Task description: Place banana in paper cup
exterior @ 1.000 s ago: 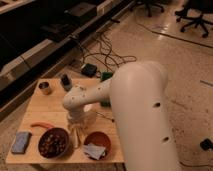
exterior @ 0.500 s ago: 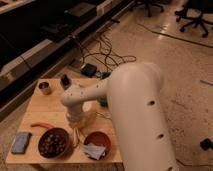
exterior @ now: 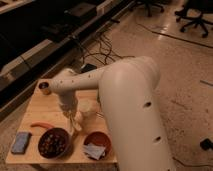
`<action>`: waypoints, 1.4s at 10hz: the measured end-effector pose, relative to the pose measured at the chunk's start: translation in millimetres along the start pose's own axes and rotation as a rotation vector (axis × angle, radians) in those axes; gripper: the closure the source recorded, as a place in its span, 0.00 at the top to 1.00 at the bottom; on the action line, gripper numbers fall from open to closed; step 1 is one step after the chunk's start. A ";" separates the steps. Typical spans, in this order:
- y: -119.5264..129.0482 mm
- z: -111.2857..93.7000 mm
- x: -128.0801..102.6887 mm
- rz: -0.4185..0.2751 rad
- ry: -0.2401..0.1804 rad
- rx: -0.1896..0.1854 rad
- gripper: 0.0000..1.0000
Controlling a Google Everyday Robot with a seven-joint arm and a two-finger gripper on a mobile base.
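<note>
The arm (exterior: 127,105) is a thick, smooth, off-white tube with rounded joints, widest at the near segment and narrowing in steps toward the wrist. Small dark round holes dot its shell, a few along the slimmer forearm and a few down the big near segment. The gripper (exterior: 74,119), the same pale colour, sits closed at the arm's end, low over the table (exterior: 46,107).
</note>
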 end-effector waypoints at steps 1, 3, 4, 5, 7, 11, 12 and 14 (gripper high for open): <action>6.9 -27.6 -13.5 -0.027 -0.027 0.023 0.00; 11.3 -73.5 -40.1 -0.064 -0.080 0.064 0.00; 12.6 -99.3 -56.5 -0.081 -0.110 0.081 0.00; 11.4 -124.0 -73.4 -0.095 -0.136 0.096 0.00; 1.2 -152.1 -98.0 -0.099 -0.166 0.110 0.00; -53.2 -181.2 -93.4 -0.039 -0.206 0.069 0.00; -70.1 -187.9 -81.1 -0.020 -0.220 0.061 0.00; -98.8 -197.7 -59.6 0.020 -0.244 0.050 0.00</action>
